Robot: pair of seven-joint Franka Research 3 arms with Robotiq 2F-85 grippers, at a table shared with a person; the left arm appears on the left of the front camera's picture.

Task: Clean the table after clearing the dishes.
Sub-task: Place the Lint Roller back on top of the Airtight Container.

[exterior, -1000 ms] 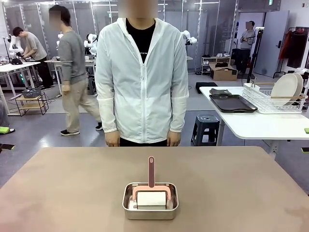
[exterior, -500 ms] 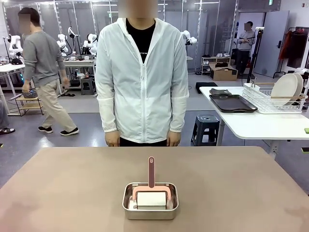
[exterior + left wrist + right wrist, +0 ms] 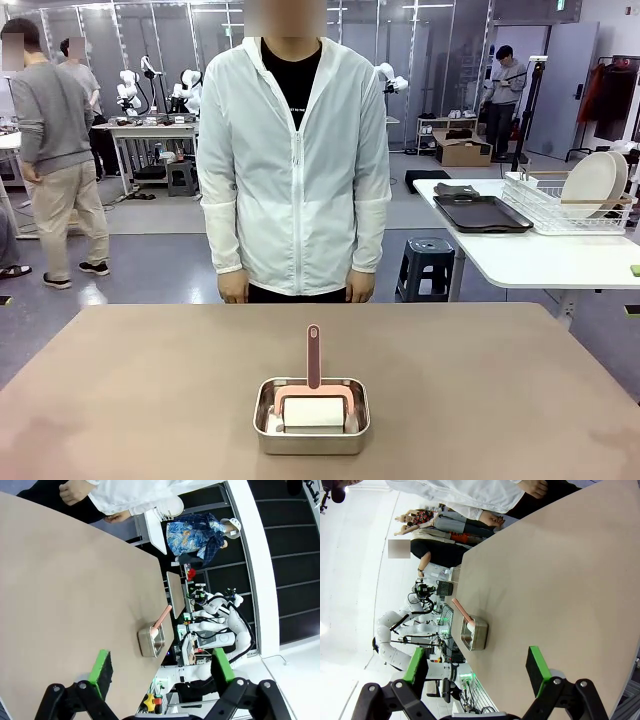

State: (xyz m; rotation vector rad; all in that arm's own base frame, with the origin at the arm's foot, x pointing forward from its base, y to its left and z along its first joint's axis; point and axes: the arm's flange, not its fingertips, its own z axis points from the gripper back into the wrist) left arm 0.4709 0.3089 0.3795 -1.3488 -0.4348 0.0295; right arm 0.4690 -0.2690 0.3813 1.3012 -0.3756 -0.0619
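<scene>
Passer-by point(image 3: 45, 150) walked left | wrist views: left pincer point(image 3: 162, 667), right pincer point(image 3: 476, 666) agape | front: roller point(image 3: 314, 398) in tin point(image 3: 311, 430)

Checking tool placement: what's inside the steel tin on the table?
The steel tin holds a white roller, its pink handle sticking out over the far rim toward the person. The tin's floor under the roller is hidden.
</scene>
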